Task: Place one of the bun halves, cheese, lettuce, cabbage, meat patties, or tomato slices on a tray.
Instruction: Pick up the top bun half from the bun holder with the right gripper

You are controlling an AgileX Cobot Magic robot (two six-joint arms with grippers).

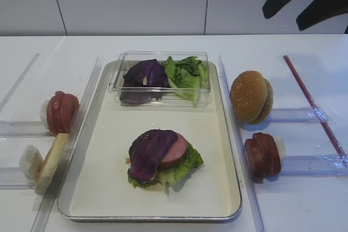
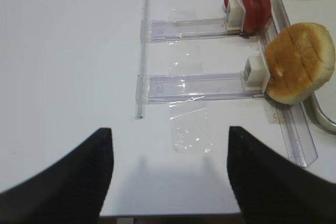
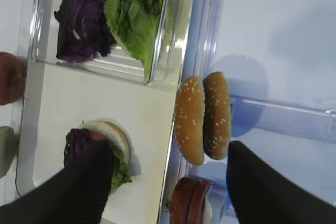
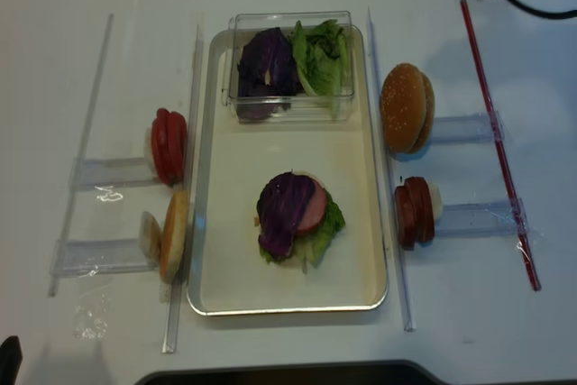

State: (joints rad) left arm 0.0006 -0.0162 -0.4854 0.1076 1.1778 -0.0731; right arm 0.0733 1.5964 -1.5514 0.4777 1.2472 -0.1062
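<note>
Partly hidden from me: pale flat bun base [image 3: 107, 129] under purple cabbage leaf [image 1: 149, 153]; right gripper's dark fingers [image 3: 79, 187] cropped at frame bottom.

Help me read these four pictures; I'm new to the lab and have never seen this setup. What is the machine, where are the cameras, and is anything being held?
It is a two-armed robot building a burger. Two pictures look down from above the table; the other two come from cameras on each arm's wrist, where the dark shapes at the bottom corners are the jaws. The right gripper hovers open above the sesame bun halves, holding nothing. The left gripper hangs open over bare table, also holding nothing. In the middle lies the tray with a half-built stack: cabbage over a meat slice and lettuce. A clear box at its far end holds spare leaves. Beside the tray, clear racks hold tomato slices, a pale bun half and meat patties.
</note>
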